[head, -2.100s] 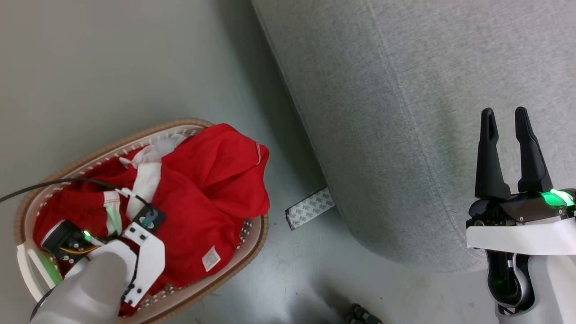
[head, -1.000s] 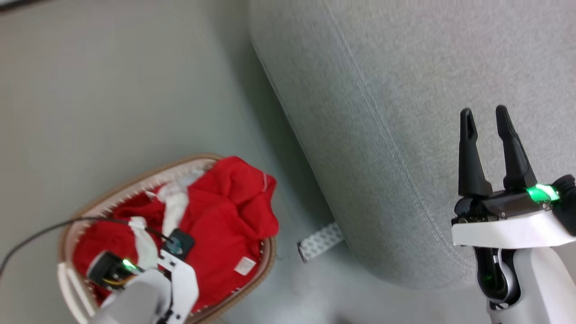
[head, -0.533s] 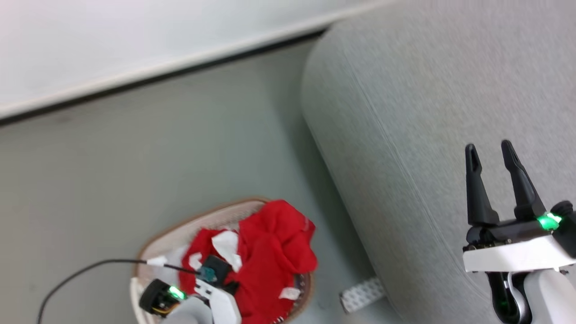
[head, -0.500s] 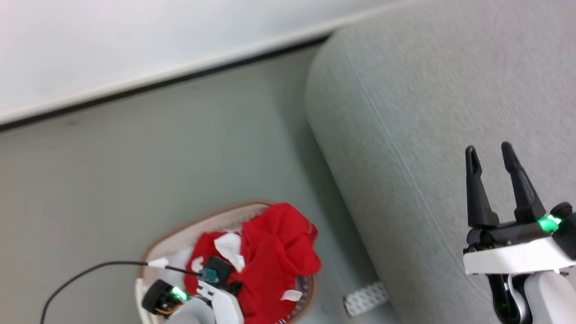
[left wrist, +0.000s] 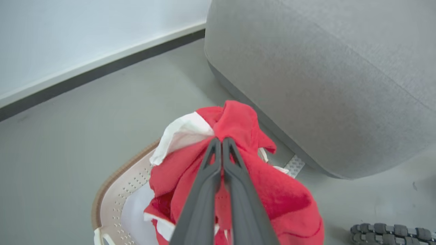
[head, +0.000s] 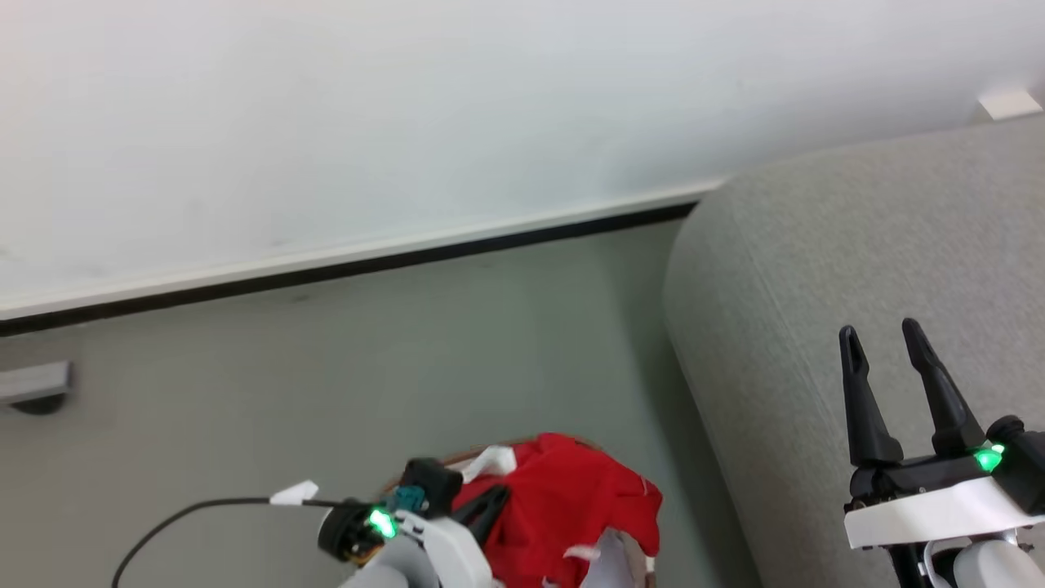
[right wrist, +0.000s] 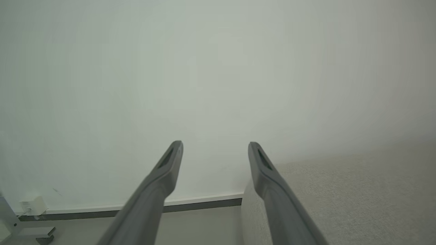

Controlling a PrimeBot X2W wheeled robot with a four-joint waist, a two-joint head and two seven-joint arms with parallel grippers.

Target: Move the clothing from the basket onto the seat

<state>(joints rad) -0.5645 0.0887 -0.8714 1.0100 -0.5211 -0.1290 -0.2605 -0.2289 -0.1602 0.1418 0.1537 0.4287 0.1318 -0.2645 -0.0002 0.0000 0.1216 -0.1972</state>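
Bottom centre of the left wrist view: the left tool (left wrist: 219, 140) is pinched tight on a fold of the red clothing (left wrist: 282, 197), which hangs bunched over the basket (left wrist: 133, 180) at lower left. The grey seat (left wrist: 323, 85) lies just beyond, upper right. In the head view's lower right, the right tool (head: 880, 328) stands parted and empty over the seat, with the white wall (head: 408, 122) further up

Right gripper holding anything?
No, the right gripper is open, its fingers apart with bare wall showing between them.
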